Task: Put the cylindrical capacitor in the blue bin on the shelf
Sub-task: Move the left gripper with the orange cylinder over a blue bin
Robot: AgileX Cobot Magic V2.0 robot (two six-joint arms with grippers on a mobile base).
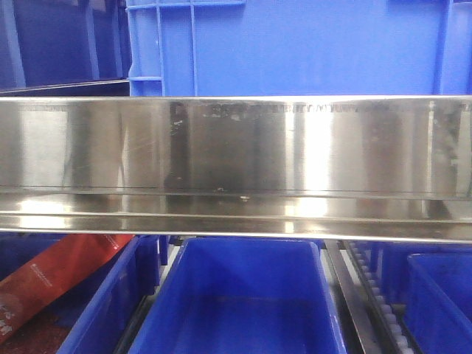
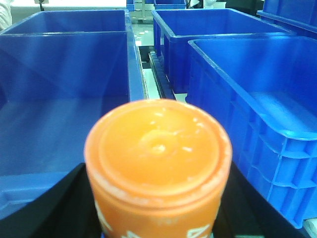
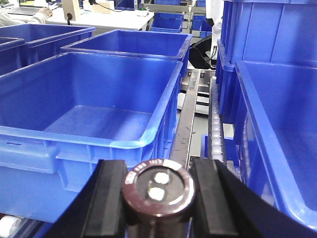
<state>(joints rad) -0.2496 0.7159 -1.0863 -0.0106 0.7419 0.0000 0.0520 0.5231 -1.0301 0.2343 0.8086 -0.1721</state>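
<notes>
- The right gripper (image 3: 158,191) pinches the capacitor (image 3: 157,193) between its two black fingers (image 3: 106,196), terminals facing the camera.
- The capacitor sits outside the bin (image 3: 74,158), just before its near right corner and beside the roller rail (image 3: 214,124).
- The left gripper (image 2: 157,215) is closed around an orange can (image 2: 157,148), held over the gap between two tubs (image 2: 257,129).
- In the front view, the shelf (image 1: 236,158) ledge spans the frame, with a crate (image 1: 295,44) on it.
- A red packet (image 1: 51,284) lies in a lower-left box (image 1: 110,310).
</notes>
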